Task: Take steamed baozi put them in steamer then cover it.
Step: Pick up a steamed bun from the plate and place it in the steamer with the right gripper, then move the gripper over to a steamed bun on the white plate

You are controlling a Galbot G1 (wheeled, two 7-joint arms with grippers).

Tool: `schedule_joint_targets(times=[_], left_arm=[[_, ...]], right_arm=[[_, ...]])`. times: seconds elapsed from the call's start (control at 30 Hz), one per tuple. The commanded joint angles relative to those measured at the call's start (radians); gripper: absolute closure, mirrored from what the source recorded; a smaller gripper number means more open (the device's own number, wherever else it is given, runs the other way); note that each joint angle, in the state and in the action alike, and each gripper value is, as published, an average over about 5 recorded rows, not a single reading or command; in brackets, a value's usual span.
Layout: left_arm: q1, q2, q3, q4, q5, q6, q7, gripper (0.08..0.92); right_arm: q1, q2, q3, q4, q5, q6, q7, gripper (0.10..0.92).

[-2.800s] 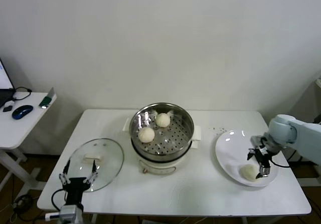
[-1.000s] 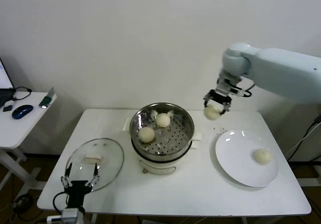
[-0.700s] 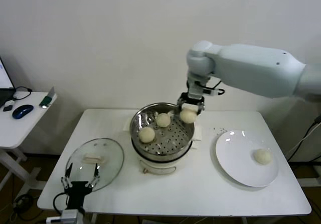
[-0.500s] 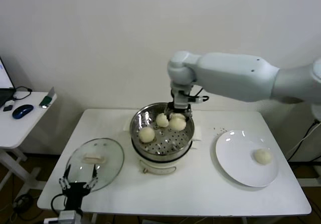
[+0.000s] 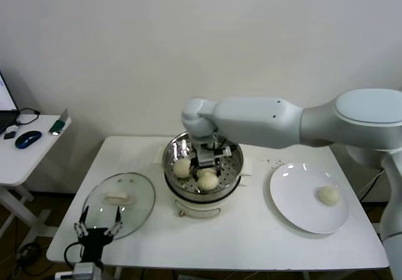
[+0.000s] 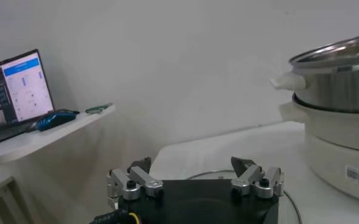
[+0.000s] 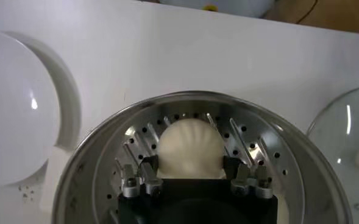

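The steamer [image 5: 196, 206] stands mid-table, its steel pot open. My right gripper [image 5: 207, 169] reaches down into it and is shut on a baozi [image 5: 207, 180] held low over the front of the perforated tray. In the right wrist view the gripper [image 7: 190, 165] has a finger on each side of that baozi [image 7: 190, 146], inside the steamer's rim [image 7: 88, 164]. A second baozi [image 5: 182, 167] lies on the tray's left. One baozi [image 5: 328, 195] lies on the white plate [image 5: 295, 198]. The glass cover [image 5: 119, 196] lies flat at front left. My left gripper [image 5: 97, 231] is open and empty just before it.
A side desk [image 5: 25, 154] with a mouse stands at far left. The left wrist view shows the left gripper [image 6: 194, 178], the cover's rim [image 6: 212, 173] and the steamer's side [image 6: 344, 122]. My right arm [image 5: 282, 120] spans above the table's right half.
My right gripper took one baozi from the plate, carried it leftward over the steamer and lowered it to the front of the tray. The left arm stayed put.
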Motion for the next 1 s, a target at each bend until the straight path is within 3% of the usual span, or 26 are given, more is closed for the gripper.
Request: schedule_joint_targets(times=[0.03, 0.27, 0.47, 0.6, 0.77, 1.0], left_arm=[[-0.005, 0.0, -0.002, 0.017, -0.003, -0.003, 0.0, 0.177], [-0.009, 0.002, -0.002, 0.023, -0.003, -0.005, -0.001, 0.177], [-0.011, 0.005, -0.002, 0.021, -0.003, -0.004, -0.002, 0.177], [-0.012, 0.006, -0.002, 0.019, 0.0, -0.004, -0.003, 0.177], [-0.01, 0.008, 0.001, 0.011, 0.004, -0.005, -0.003, 0.177], [-0.015, 0.01, 0.007, 0.009, 0.005, -0.005, -0.002, 0.177]], right_arm=[[-0.047, 0.03, -0.005, -0.008, -0.024, -0.006, 0.006, 0.328], [-0.03, 0.018, 0.02, -0.017, -0.044, -0.006, 0.001, 0.212], [0.035, -0.027, 0.058, -0.047, -0.02, -0.014, 0.0, 0.203], [0.114, -0.08, 0.046, -0.152, 0.089, -0.07, 0.013, 0.202], [0.228, -0.198, -0.105, -0.252, 0.326, -0.281, 0.143, 0.203], [0.25, -0.472, -0.189, -0.105, 0.557, -0.734, 0.214, 0.203]])
